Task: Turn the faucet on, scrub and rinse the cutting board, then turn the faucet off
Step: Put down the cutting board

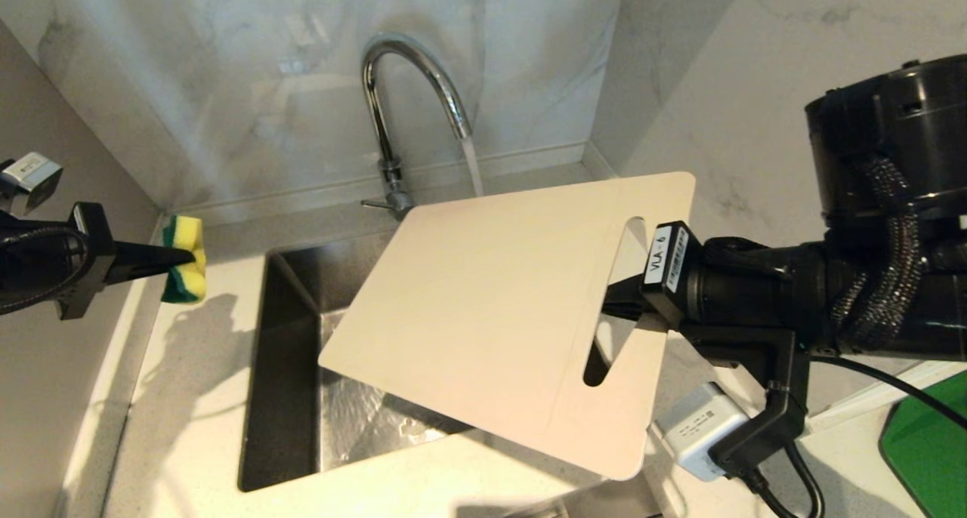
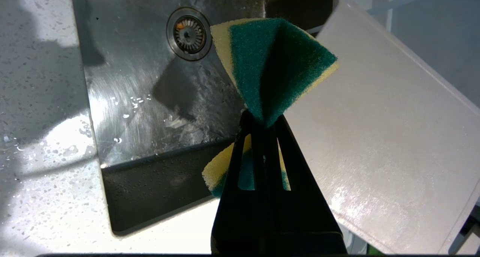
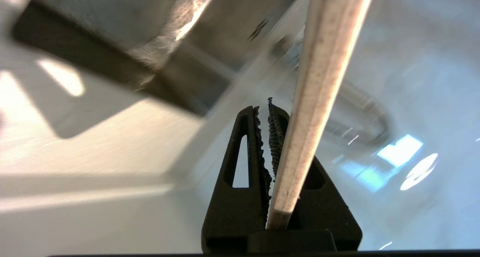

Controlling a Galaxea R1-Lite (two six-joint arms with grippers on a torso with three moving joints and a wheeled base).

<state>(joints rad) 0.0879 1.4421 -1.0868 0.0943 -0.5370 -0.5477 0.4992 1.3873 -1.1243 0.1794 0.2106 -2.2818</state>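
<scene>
Now: my left gripper (image 1: 175, 259) pinches yellow-green scrub sponge (image 1: 185, 260) | cream plastic cutting board (image 1: 491, 306) at three o'clock, long axis ten-to-four | right gripper (image 3: 270, 111) clamps its slotted end.

Your left arm enters from the left edge of the head view, roughly level, fingers pointing toward the middle. The left gripper (image 1: 177, 257) is clamped tight on a sponge (image 1: 185, 260), pinching it at its waist so both ends flare. Your right arm reaches in from the right, wrist rolled, forearm about level. The right gripper (image 3: 272, 111) is closed on the handle end of the cutting board (image 1: 498, 306), holding it tilted in the air.
</scene>
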